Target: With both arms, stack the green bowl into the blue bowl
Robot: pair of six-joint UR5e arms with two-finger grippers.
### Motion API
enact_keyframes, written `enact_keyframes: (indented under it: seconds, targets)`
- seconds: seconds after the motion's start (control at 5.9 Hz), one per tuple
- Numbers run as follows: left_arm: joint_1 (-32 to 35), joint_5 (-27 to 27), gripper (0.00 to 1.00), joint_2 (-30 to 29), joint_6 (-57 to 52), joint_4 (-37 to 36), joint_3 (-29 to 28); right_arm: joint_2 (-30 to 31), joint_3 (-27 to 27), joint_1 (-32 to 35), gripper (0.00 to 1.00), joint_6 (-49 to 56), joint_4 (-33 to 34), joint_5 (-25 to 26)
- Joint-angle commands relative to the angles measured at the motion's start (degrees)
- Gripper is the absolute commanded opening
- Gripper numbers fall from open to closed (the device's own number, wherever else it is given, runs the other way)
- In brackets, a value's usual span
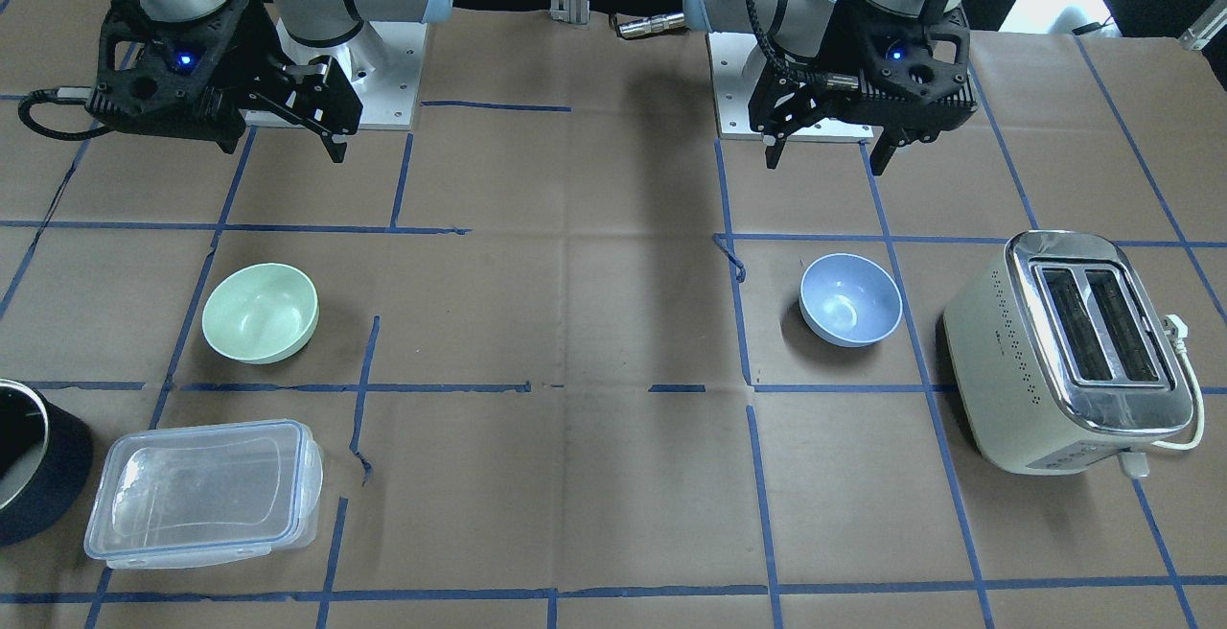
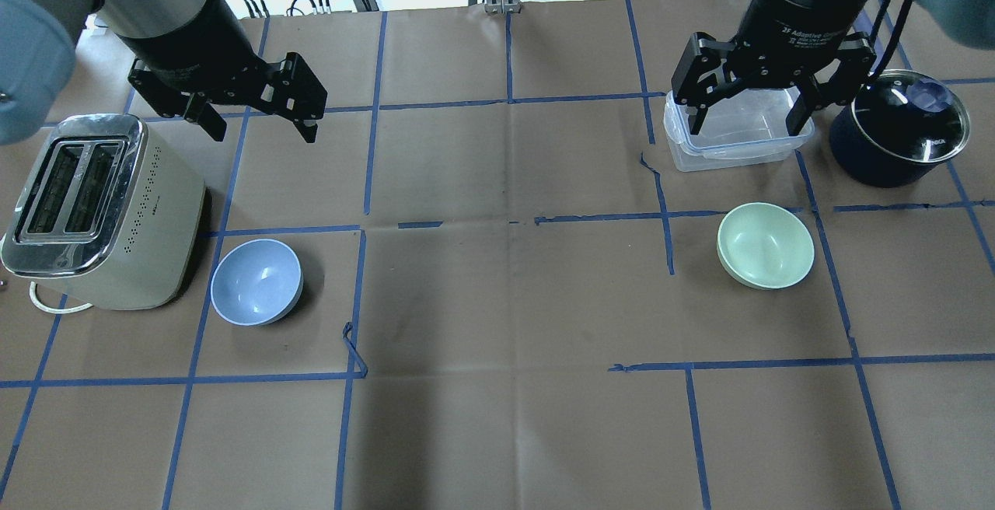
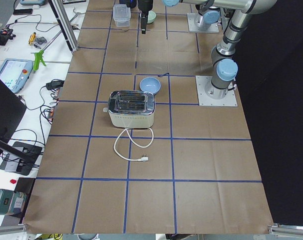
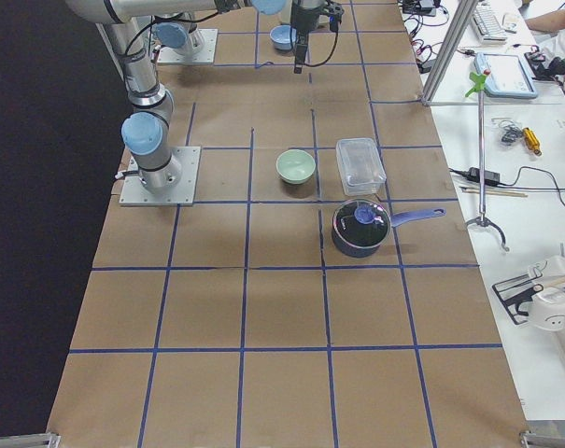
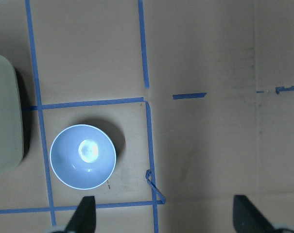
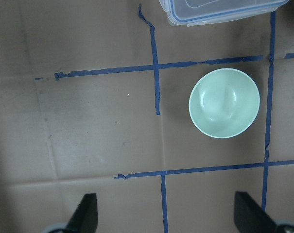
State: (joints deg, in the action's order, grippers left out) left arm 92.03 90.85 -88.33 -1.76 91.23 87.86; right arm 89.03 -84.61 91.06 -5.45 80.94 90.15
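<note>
Overhead: both arms hang high over the far half of the bench. The left end effector (image 2: 264, 135) and right end effector (image 2: 748, 129) are both spread wide and empty. The green bowl (image 2: 766, 246) sits on the right, just near of the container (image 2: 738, 146). The blue bowl (image 2: 256, 281) is way off on the left, beside the toaster (image 2: 101, 214).

Front view: same deal, bowls upright and well apart.

Wrist views: neither bowl is centred between the fingers, so I'd line up over a rim first, pinch one wall, then lift level.
</note>
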Motion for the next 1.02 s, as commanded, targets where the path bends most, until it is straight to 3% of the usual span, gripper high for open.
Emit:
enact_keyframes:
  seconds: [0.0, 0.68, 0.85]
  targets:
    - [0.0, 0.03, 0.98, 0.0, 0.0, 0.0, -0.06, 0.0, -0.29, 0.09, 1.0, -0.17, -0.08, 0.2]
    - [0.0, 0.55, 0.98, -0.09, -0.87, -0.09, 0.38, -0.52, -0.82, -0.52, 1.0, 0.43, 0.35, 0.55]
    - [-0.7, 0.21, 0.98, -1.91, -1.75, -0.17, 1.16, -0.61, -0.82, -3.57, 1.0, 4.88, 0.53, 0.91]
